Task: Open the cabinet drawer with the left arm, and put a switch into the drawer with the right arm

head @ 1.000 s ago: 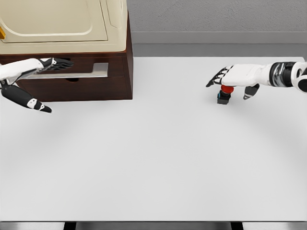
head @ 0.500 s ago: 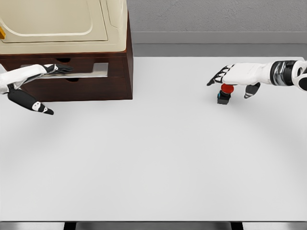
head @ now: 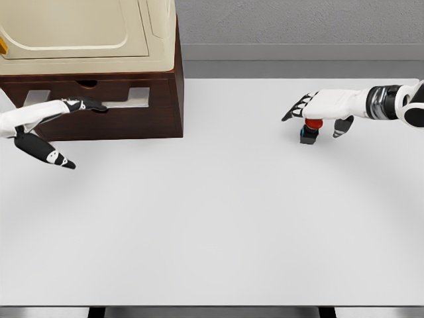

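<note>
We record a white table (head: 212, 218) filling most of the frame, with a grey wall band along the top and a dark strip at the bottom edge. In the upper left of the frame sits a dark brown cabinet (head: 169, 99) carrying a cream-coloured appliance (head: 86, 33) on top. The cabinet drawer (head: 126, 101) shows as a dark brown front with a pale handle across it, with a small dark notch above it; we cannot tell from this view how far it stands out. The left hand (head: 46, 116) comes in from the left edge, its fingers (head: 89, 105) extended flat and reaching to the drawer front at the handle, thumb hanging down toward the lower right; we see it gripping nothing for certain, and contact with a handle is too small to resolve. In the upper right of the frame the switch (head: 311, 129), with a red cap on a dark base, stands on the table well apart from the cabinet. The right hand (head: 324, 106) hovers directly over it, palm down, fingers spread and relaxed, thumb drooping just right of the switch, not closed around it.
</note>
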Action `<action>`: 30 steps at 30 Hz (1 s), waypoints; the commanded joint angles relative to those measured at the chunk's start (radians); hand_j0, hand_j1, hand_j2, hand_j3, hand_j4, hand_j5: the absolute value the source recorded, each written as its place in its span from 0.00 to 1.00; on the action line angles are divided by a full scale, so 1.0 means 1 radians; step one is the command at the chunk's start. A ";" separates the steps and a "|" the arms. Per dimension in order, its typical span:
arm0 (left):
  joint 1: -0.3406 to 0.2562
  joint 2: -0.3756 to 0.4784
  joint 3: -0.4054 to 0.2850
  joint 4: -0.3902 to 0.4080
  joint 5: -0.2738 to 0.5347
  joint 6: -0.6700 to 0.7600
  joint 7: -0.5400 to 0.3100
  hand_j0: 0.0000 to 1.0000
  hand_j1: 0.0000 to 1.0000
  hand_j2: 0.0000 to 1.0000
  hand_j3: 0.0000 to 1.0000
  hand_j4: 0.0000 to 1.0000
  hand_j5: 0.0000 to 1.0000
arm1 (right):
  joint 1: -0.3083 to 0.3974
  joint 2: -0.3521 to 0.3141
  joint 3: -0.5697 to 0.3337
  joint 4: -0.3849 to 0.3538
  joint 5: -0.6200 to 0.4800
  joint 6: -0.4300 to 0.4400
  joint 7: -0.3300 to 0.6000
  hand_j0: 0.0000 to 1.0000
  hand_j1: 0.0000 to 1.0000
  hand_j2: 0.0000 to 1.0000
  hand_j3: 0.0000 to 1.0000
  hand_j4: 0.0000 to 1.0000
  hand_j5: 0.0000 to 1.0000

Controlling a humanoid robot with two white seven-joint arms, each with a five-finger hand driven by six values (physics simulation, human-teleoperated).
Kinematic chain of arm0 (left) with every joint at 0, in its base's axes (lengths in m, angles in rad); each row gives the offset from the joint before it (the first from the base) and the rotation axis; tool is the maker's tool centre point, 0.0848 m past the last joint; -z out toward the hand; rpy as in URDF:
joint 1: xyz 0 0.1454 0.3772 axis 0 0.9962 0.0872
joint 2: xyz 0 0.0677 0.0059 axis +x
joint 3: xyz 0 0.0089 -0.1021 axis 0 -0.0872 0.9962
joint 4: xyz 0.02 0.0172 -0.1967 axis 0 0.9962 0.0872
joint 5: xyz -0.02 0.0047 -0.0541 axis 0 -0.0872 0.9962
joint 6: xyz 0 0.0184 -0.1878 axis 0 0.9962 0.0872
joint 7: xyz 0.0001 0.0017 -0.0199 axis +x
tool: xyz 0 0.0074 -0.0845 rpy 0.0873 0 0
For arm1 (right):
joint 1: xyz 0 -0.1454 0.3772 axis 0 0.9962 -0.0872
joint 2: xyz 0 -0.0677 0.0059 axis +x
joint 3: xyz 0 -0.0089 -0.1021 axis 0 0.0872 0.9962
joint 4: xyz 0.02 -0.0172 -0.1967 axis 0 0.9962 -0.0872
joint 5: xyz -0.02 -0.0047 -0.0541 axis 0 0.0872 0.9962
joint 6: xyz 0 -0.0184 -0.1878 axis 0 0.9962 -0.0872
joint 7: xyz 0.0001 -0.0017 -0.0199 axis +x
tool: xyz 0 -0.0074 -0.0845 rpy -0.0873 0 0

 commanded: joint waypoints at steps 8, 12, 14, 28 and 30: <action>0.002 0.060 -0.010 -0.025 0.105 -0.041 -0.064 1.00 1.00 1.00 1.00 1.00 1.00 | -0.002 -0.002 -0.002 0.001 -0.003 0.002 0.000 1.00 1.00 1.00 1.00 1.00 1.00; 0.002 0.068 -0.010 -0.025 0.108 -0.046 -0.064 1.00 1.00 1.00 1.00 1.00 1.00 | -0.002 -0.002 -0.005 0.001 -0.003 0.002 0.000 1.00 1.00 1.00 1.00 1.00 1.00; 0.002 0.075 -0.010 -0.025 0.129 -0.047 -0.064 1.00 1.00 1.00 1.00 1.00 1.00 | -0.002 -0.002 -0.004 0.001 -0.003 0.002 0.000 1.00 1.00 1.00 1.00 1.00 1.00; 0.005 0.124 -0.014 -0.025 0.183 -0.082 -0.064 1.00 1.00 1.00 1.00 1.00 1.00 | -0.002 -0.002 -0.002 0.015 -0.003 0.002 0.000 1.00 1.00 1.00 1.00 1.00 1.00; 0.006 0.132 -0.016 -0.025 0.187 -0.089 -0.064 1.00 1.00 1.00 1.00 1.00 1.00 | -0.003 -0.002 -0.002 0.015 -0.003 0.002 0.000 1.00 1.00 1.00 1.00 1.00 1.00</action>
